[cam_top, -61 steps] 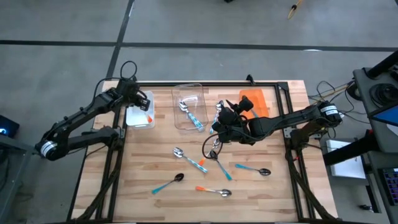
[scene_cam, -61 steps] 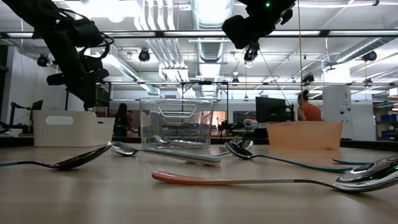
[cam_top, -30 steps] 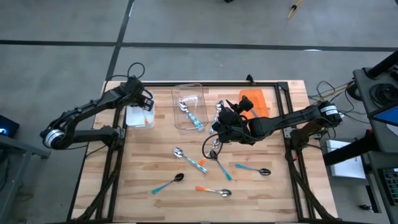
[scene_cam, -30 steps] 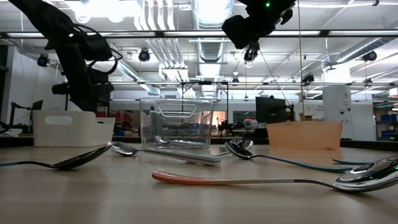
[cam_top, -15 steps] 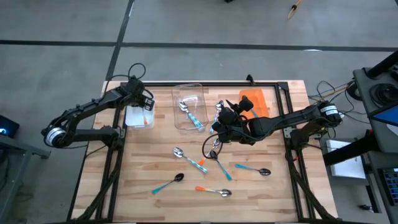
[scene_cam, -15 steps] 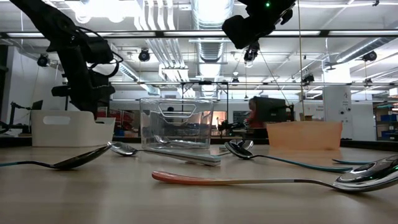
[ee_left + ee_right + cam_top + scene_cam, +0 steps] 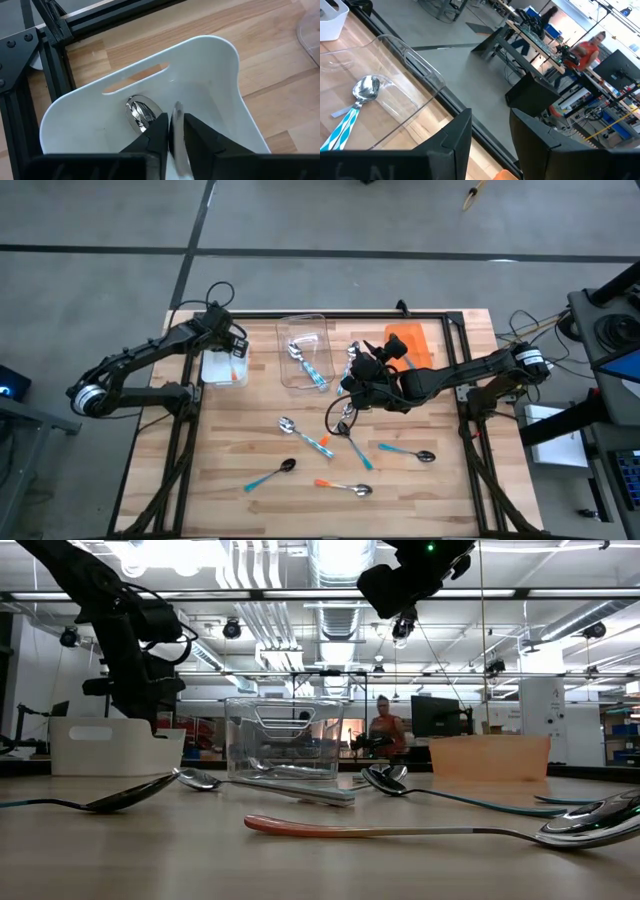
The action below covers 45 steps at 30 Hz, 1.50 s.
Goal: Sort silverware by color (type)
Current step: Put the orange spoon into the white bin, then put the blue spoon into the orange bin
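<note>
The left gripper (image 7: 171,131) hung over the white bin (image 7: 220,90), fingers nearly together around a spoon (image 7: 141,111) it looked about to drop, while the right gripper (image 7: 490,131) waited, jaws apart.

Worktop (image 7: 230,450) is pale matt wood planks; spoons (image 7: 400,830) have shiny mirror-like metal bowls, smooth plastic handles; white bin (image 7: 220,90) is glossy plastic.

Left bin (image 7: 222,367) holds 1 spoon (image 7: 140,111), perhaps more.
</note>
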### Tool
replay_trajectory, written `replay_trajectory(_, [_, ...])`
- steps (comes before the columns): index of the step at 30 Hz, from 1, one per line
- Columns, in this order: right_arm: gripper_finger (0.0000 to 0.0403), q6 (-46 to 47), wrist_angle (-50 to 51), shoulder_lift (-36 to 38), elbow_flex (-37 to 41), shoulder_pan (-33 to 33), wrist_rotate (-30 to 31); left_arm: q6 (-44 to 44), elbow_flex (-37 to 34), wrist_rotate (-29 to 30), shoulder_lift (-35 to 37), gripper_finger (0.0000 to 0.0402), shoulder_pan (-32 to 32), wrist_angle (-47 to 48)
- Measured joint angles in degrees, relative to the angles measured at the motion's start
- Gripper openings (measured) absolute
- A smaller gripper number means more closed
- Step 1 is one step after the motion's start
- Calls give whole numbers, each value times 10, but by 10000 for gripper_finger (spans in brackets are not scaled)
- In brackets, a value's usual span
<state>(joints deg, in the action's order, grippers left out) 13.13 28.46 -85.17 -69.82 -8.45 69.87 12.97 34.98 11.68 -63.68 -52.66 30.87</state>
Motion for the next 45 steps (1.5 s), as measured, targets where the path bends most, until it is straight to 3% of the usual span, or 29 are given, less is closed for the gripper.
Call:
replay_trajectory(7, [125, 2, 0, 0, 0, 0, 0, 0, 0, 0, 0, 68, 0, 0])
replay_trajectory(18, [125, 5, 0, 0, 0, 0, 0, 0, 0, -3, 12, 72, 1, 0])
replay_trajectory(24, [125, 10, -1, 0, 0, 0, -12, -3, 18, -51, 68, 72, 12, 11])
replay_trajectory(30, [125, 88, -4, 4, -1, 2, -129, -3, 61, -56, 146, 72, 81, 0])
replay_trajectory(37, [125, 206, 6, 4, -22, 4, -302, 0, 57, -42, 224, 71, 249, -114])
replay_trajectory(45, [125, 313, 85, 2, -36, 4, -558, -31, 51, 146, 236, 71, 476, -169])
